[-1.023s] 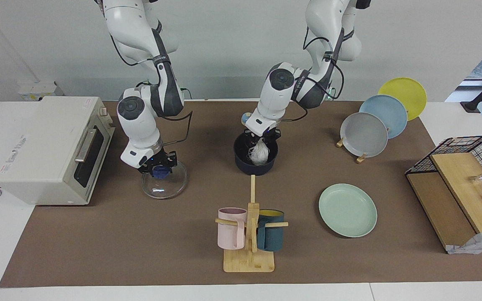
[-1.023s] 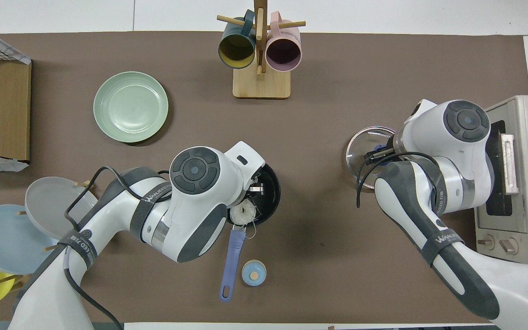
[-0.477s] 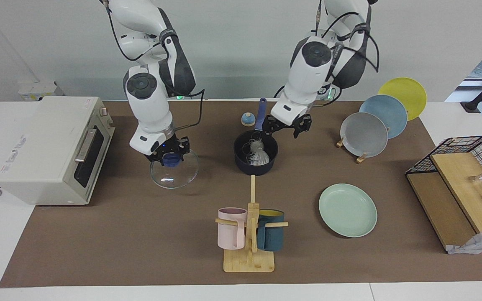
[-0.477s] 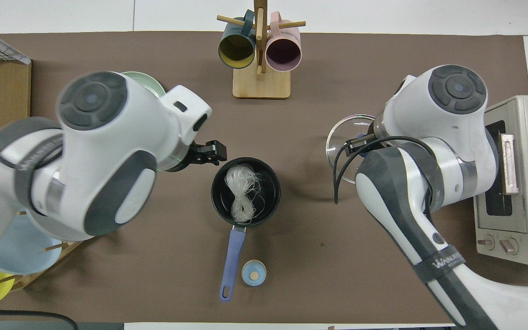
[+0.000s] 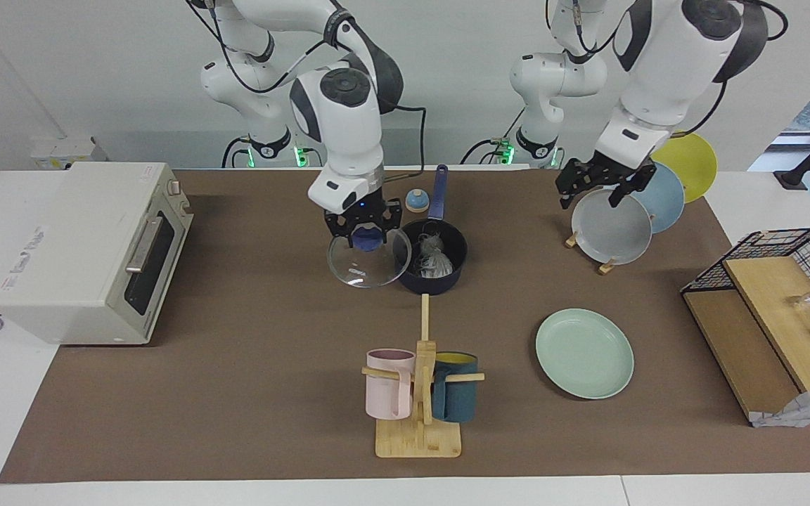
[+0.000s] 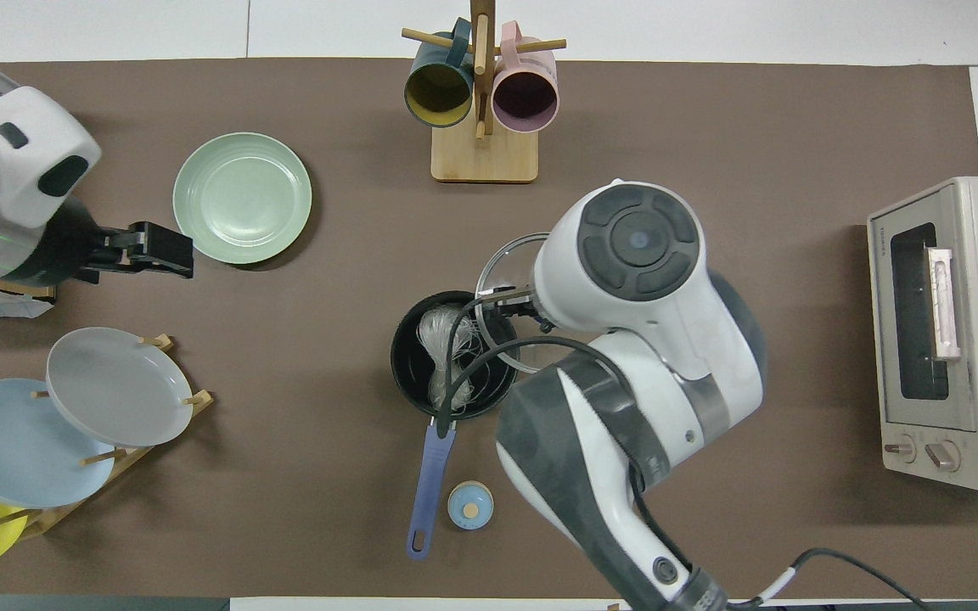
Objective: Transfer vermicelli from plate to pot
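The vermicelli (image 5: 435, 258) lies as a whitish clump inside the dark navy pot (image 5: 412, 275), and shows there in the overhead view too (image 6: 445, 348). The pot (image 6: 408, 373) has its blue handle (image 6: 429, 488) pointing toward the robots. The mint-green plate (image 5: 584, 353) (image 6: 242, 197) is bare. My right gripper (image 5: 364, 237) is shut on the blue knob of a round glass lid (image 5: 359, 270) and holds it in the air beside the pot's rim; in the overhead view the lid (image 6: 502, 263) overlaps the pot. My left gripper (image 5: 595, 186) (image 6: 158, 253) is open and empty, raised over the plate rack.
A rack holds grey (image 5: 612, 228), light blue (image 5: 658, 193) and yellow plates. A mug tree (image 5: 419, 393) stands farther from the robots than the pot. A toaster oven (image 5: 74, 249) sits at the right arm's end, a wire basket with boards (image 5: 778, 309) at the left arm's. A small blue cap (image 6: 469, 505) lies beside the handle.
My left gripper let go of the vermicelli into the pot, rose and swung away to over the plate rack. My right gripper lifted the glass lid and carried it to beside the pot.
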Available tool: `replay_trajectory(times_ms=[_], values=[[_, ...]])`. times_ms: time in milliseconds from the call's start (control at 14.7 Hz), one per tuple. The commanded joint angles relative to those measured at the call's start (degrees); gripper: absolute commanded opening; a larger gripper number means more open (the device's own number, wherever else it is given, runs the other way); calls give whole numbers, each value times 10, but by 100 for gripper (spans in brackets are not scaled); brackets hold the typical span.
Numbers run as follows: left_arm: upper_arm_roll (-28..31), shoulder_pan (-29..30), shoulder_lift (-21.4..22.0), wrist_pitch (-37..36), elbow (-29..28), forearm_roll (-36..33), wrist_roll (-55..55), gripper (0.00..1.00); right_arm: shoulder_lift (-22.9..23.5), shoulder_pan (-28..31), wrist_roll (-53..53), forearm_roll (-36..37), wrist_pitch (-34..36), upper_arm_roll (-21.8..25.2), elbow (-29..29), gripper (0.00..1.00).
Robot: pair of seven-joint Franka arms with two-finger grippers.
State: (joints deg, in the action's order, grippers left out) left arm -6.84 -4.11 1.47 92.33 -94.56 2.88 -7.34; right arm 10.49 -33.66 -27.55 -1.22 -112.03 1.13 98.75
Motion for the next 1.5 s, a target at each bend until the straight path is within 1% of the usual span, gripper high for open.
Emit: replay_trajectory(times_ms=[0,136,205,409,614,750,818,1432], values=[[-6,31,8,-17,0,-12,51,100,20,-40,-58,-1,-20,2,-15,47],[-6,46,11,-18,0,-16,66,100,29,-63,-81,0,-33,2,-15,47],[-7,54,13,-21,-1,-23,83,100,41,-75,-97,5,-44,2,-18,47],[-9,48,13,-22,0,-36,85,100,65,-105,-123,43,-50,2,-18,47],[-13,45,14,-17,-4,-38,85,100,65,-105,-131,39,-52,2,-13,47],[-2,60,15,-26,4,-36,123,100,64,-105,-132,39,-63,2,-8,47],[-7,70,17,-28,9,-32,129,100,65,-106,-132,39,-70,2,-4,47],[-11,65,18,-28,10,-29,117,100,67,-105,-131,27,-73,1,11,47]])
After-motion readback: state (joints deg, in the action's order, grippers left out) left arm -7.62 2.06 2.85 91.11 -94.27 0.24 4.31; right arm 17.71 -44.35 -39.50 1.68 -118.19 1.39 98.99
